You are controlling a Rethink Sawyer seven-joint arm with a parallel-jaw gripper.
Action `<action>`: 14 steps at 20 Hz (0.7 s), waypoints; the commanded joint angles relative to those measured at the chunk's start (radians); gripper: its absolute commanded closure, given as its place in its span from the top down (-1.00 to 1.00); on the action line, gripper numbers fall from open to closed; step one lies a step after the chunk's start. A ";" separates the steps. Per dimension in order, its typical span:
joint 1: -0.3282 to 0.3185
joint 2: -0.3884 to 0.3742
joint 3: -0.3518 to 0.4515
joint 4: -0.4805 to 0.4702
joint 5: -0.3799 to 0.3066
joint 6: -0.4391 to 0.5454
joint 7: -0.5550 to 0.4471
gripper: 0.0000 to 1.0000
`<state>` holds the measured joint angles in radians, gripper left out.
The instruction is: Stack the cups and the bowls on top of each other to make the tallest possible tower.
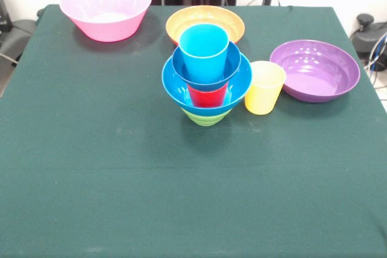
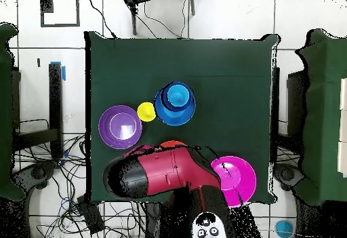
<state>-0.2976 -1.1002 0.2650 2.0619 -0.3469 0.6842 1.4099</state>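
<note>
Tower (image 1: 207, 77) stands upright near the desk (image 1: 121, 179) centre, a bit away from the robot side. End effector: closed, can't tell if it holds anything. The overhead view shows only the bulky red/black arm (image 2: 162, 171), folded over the robot-side edge of the desk and well apart from the tower. In the front view just a red bit pokes in at the top edge.

Nearest the arm is the orange bowl (image 1: 175, 25), right behind the tower in the front view and partly hidden by it. The pink bowl (image 1: 106, 10) sits upright at the far left corner in the front view.

Tower, bottom to top:
- green bowl (image 1: 207, 117), on the desk
- lg blue bowl (image 1: 172, 86)
- red cup (image 1: 207, 95), inside it, only its lower part shows
- sm blue bowl (image 1: 181, 67), on the red cup
- sky-blue cup (image 1: 204, 49), upright, mouth up, in the sm blue bowl

Yellow cup (image 1: 264, 87) is upright just beside the tower on the picture's right, v. close to the lg blue bowl's rim; can't tell if touching. Purple bowl (image 1: 314, 70) is next to the right, near the yellow cup, upright.
</note>
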 commanded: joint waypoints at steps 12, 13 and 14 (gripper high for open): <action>-0.150 0.065 0.203 -0.136 -0.041 0.165 -0.212 -1.00; -0.157 0.068 0.211 -0.137 -0.040 0.165 -0.212 -1.00; -0.163 0.071 0.220 -0.139 -0.038 0.164 -0.212 -1.00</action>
<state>-0.4547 -1.0928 0.3928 1.9609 -0.3485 0.7581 1.4099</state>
